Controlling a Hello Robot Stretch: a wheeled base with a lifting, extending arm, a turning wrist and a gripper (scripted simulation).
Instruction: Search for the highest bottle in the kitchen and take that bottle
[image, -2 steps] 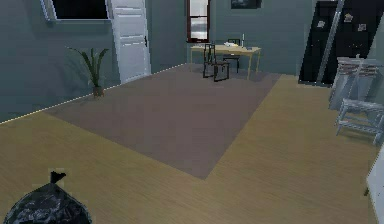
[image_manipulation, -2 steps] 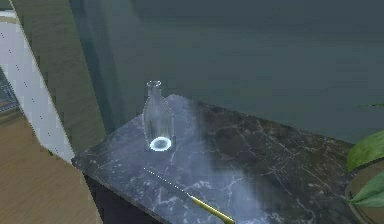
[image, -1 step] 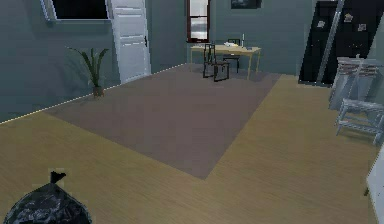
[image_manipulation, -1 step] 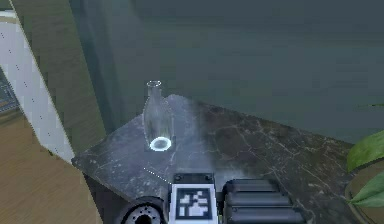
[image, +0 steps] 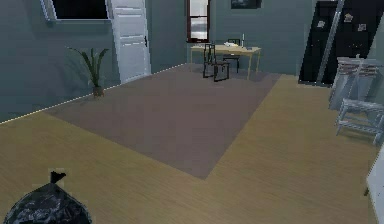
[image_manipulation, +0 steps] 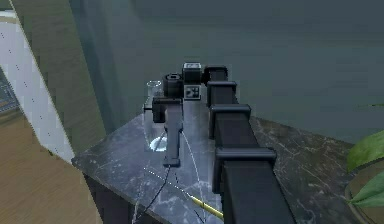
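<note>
My arm (image_manipulation: 235, 150) reaches out over a dark marble countertop (image_manipulation: 300, 160) in the arm side view. The gripper (image_manipulation: 172, 155) hangs left of the two white marker squares, its thin fingers (image_manipulation: 171, 140) pointing down at the counter. A clear, glassy vessel (image_manipulation: 155, 100) stands on the counter right at the gripper's body, and a pale ring (image_manipulation: 158, 146) lies near the fingertips. I cannot tell whether the gripper holds anything, nor whether the clear vessel is a bottle.
A thin yellow stick (image_manipulation: 205, 207) lies on the counter's near part; green leaves (image_manipulation: 368, 155) show at the right. Ahead, a purple-grey rug (image: 170, 110), table (image: 226, 50) with chair (image: 215, 62), potted plant (image: 93, 68), white door (image: 130, 38), black fridge (image: 335, 40), white rack (image: 358, 95), black rubbish bag (image: 50, 205).
</note>
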